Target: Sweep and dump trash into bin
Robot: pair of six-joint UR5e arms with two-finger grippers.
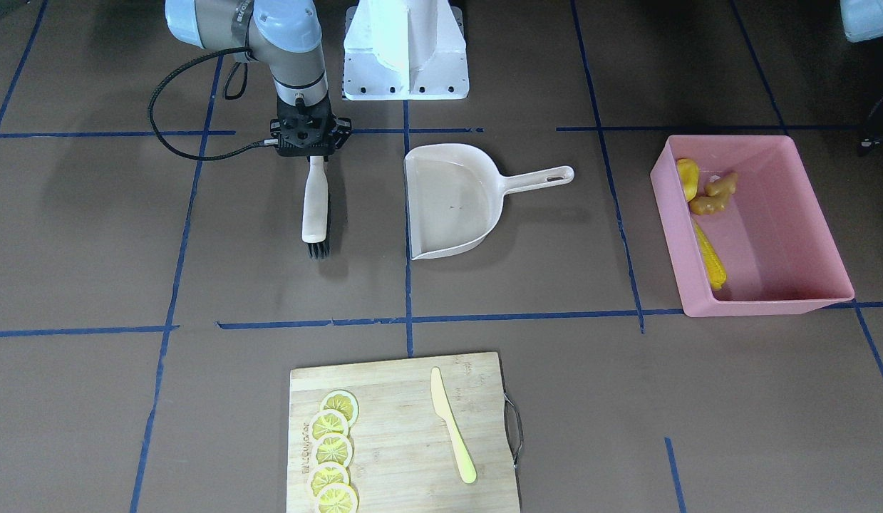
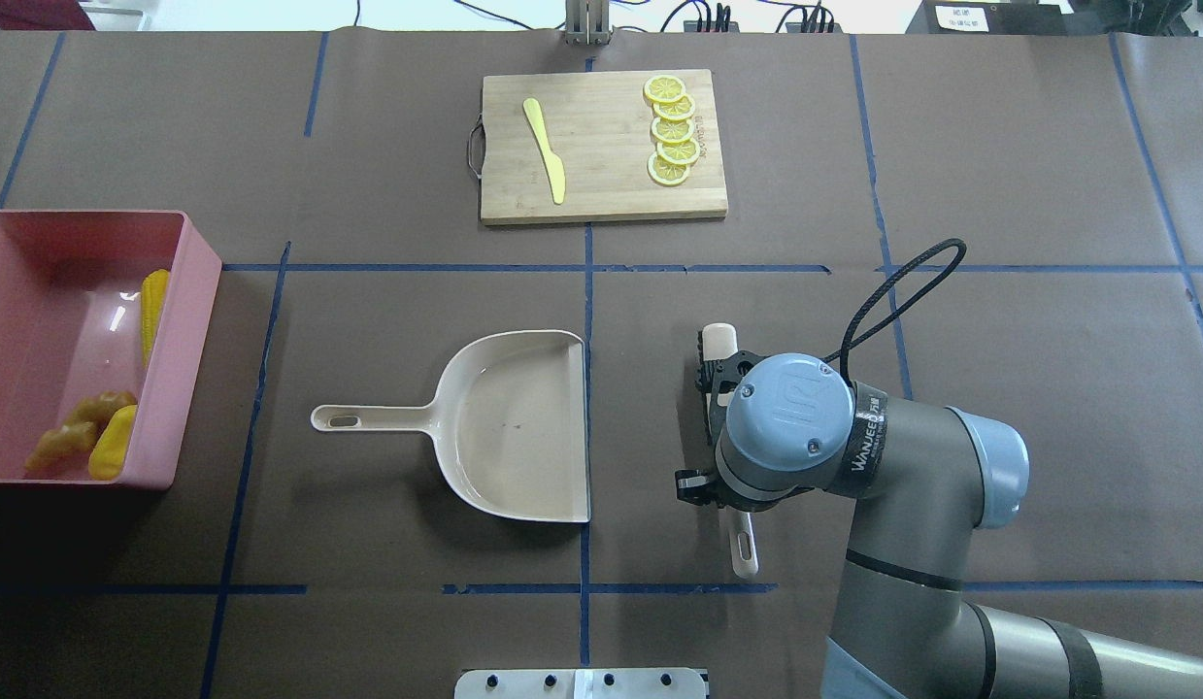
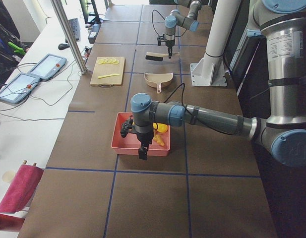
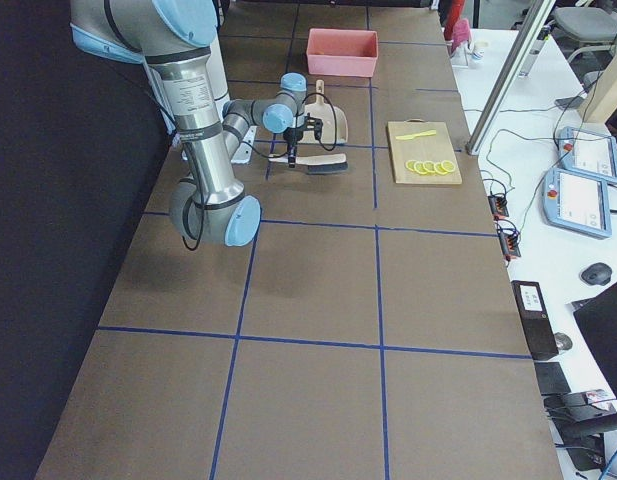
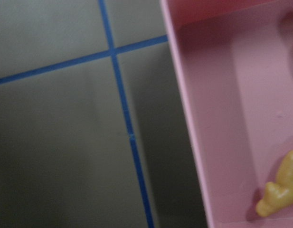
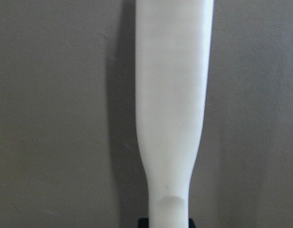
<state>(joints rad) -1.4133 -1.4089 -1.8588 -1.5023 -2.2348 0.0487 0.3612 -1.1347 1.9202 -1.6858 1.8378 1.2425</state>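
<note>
Corn cob [image 1: 710, 258], yellow oval lump [image 1: 687, 178] and ginger root [image 1: 713, 197] lie in the pink bin [image 1: 769, 306], off to the side of the left gripper [image 3: 143, 152] and well apart from the right gripper [image 1: 313, 153], which sits over the brush [image 1: 315, 206] handle. The left gripper's jaws are wide open; the right gripper's are closed on the handle. The toys look light, hard and smooth, likely to roll, so better swept than pinched.

– What is on the brown table [image 1: 92, 235]?
– A pale dustpan [image 1: 448, 203] lies flat. Its handle points away from a white brush [image 1: 314, 206] with black hairs. The brush is near the pan's open side, but they do not touch.
– And on the wood board [image 1: 398, 388]?
– Five lemon slices [image 1: 332, 450] in a row, each a bit on top of the next. A pale yellow knife [image 1: 452, 427] lies beside them, apart.
– Those blue lines [image 1: 408, 317]?
– That is tape. It makes big squares on the table.
</note>
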